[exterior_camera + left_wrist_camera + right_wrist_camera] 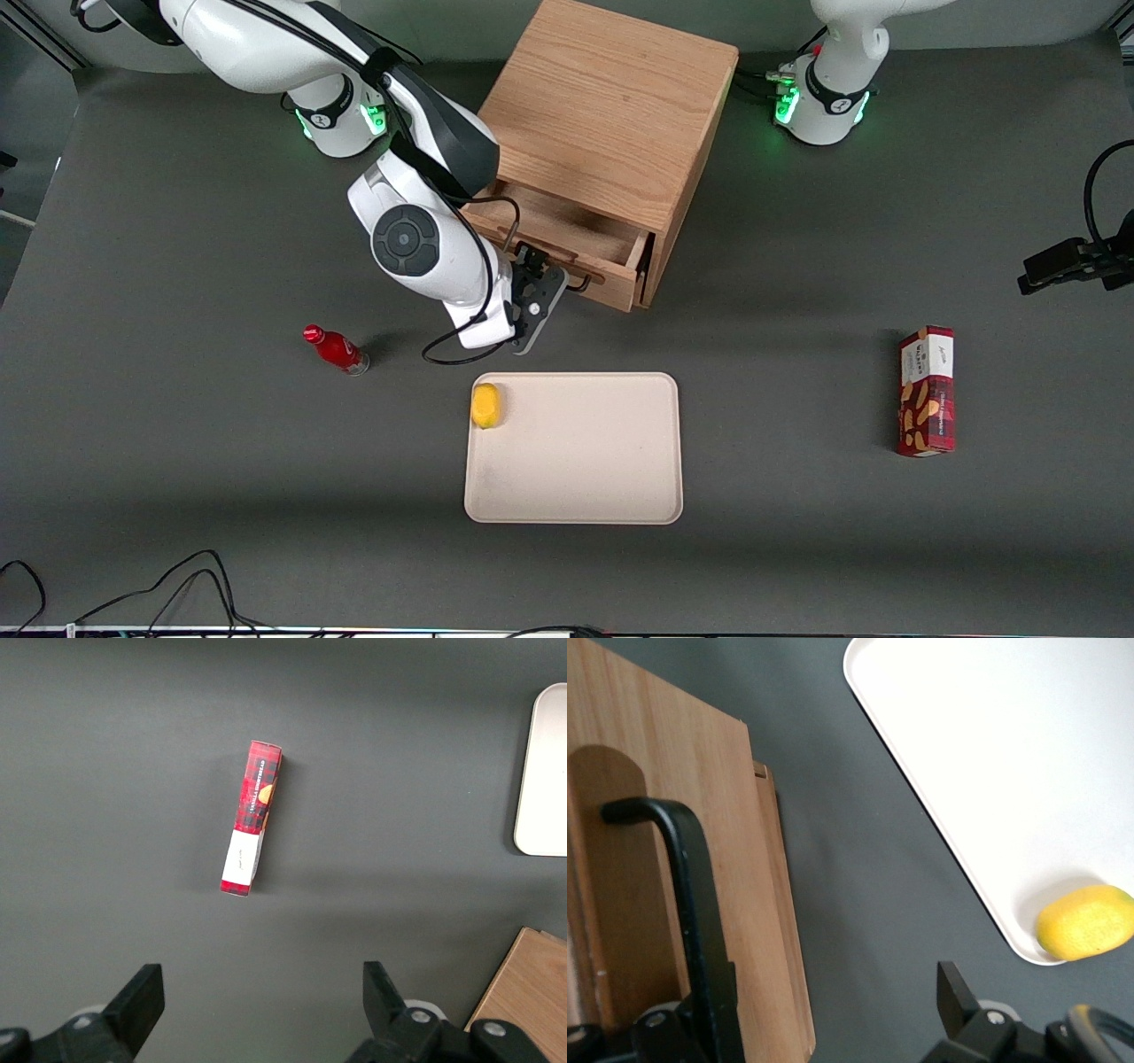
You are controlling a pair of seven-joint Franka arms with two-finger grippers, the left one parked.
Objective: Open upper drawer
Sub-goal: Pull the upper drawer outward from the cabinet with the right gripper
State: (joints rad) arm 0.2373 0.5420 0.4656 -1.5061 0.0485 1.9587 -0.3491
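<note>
The wooden cabinet [611,106] stands at the back of the table. Its upper drawer [567,232] is pulled partly out, showing its bare inside. The drawer's black wire handle [580,283] sits on its front panel and also shows in the right wrist view [682,886], on the oak front panel [749,868]. My right gripper [534,288] is at the drawer front, by the handle's end nearer the working arm. In the right wrist view the gripper [833,992] is open. One finger is at the handle bar and the other finger [952,988] is over the table. The lower drawer is hidden.
A beige tray [576,478] lies nearer the front camera than the drawer, with a yellow fruit [485,405] in its corner. A small red bottle [337,348] lies toward the working arm's end. A red snack box [927,391] lies toward the parked arm's end.
</note>
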